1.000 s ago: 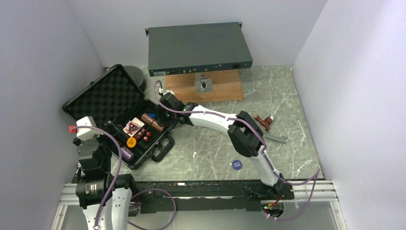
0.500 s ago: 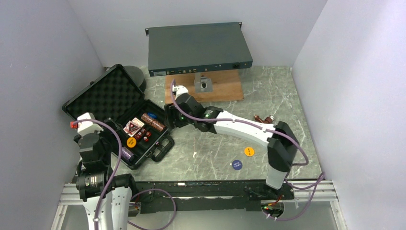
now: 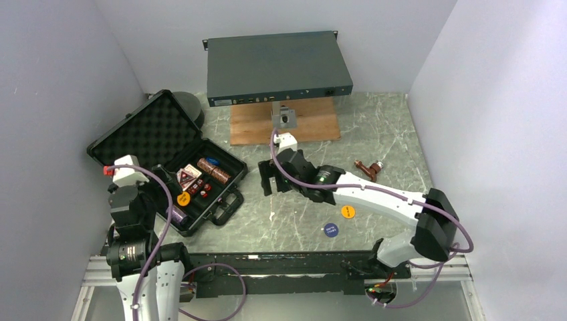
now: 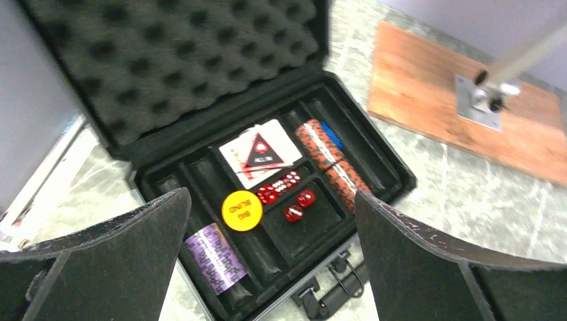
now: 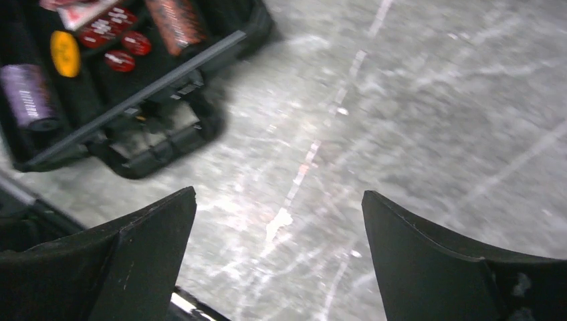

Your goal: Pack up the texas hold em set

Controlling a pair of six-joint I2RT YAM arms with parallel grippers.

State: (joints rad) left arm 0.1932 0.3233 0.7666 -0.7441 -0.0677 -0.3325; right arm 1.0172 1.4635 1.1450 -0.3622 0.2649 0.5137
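Observation:
The black foam-lined case (image 3: 144, 137) lies open at the left, holding a card deck (image 4: 262, 151), an orange chip stack (image 4: 327, 157), red dice (image 4: 286, 195), a yellow button (image 4: 241, 210) and a purple chip stack (image 4: 212, 257). On the table lie an orange button (image 3: 348, 211) and a blue button (image 3: 330, 230). My left gripper (image 3: 168, 187) is open and empty, over the case's near side. My right gripper (image 3: 267, 179) is open and empty, over bare table right of the case handle (image 5: 160, 144).
A grey flat box (image 3: 277, 67) stands on a wooden board (image 3: 284, 124) at the back. A brown tool (image 3: 369, 169) and a grey strip lie at the right. Grey walls close in left, right and back.
My right gripper has drawn back from the case rim to the right and toward the near side. The orange button came into view on the table. My left gripper moved slightly toward the case.

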